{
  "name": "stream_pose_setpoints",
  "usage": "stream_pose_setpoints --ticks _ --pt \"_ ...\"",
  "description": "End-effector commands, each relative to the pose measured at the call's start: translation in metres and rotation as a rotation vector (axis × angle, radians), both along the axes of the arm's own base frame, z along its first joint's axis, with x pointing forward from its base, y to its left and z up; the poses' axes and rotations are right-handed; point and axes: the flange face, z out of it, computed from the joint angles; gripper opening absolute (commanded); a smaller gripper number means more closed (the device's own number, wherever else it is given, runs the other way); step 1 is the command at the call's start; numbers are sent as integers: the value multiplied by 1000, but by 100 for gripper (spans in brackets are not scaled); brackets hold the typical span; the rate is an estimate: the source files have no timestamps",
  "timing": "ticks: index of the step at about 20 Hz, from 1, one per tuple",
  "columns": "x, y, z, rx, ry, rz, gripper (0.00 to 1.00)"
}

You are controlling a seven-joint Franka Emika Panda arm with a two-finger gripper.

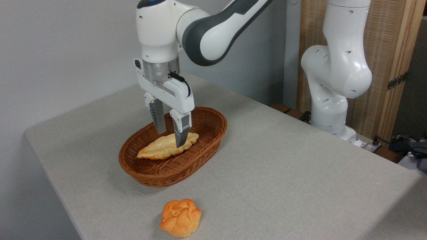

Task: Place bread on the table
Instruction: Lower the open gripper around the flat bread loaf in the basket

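So the table (283, 173) fills most of the shot, with the wicker basket (200, 160) sitting on it. The bread (156, 150) is inside the basket, and the gripper (170, 138) has its fingers open either side of the loaf's middle. An orange bun (181, 218) lies on the cloth near the front edge.

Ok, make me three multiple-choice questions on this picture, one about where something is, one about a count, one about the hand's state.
1. Where does the long pale golden braided loaf lie?
A. in the brown oval wicker basket
B. on the grey-beige cloth table
C. on the floor

2. How many baked items show?
A. one
B. two
C. four

3. How does the robot's hand stand?
A. far above the basket
B. fingers either side of the loaf
C. gripping the round orange bun

Answers: 1 A, the loaf rests inside the basket. 2 B, loaf plus bun. 3 B, the fingers straddle the loaf's middle.
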Motion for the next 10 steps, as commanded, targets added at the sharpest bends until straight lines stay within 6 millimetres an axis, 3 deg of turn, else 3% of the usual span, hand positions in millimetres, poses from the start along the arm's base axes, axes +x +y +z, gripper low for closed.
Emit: stream_pose_setpoints --ticks 1,10 --pt "-9 0 -4 -29 -21 18 100" --pt "-8 -1 -9 -90 -24 59 100"
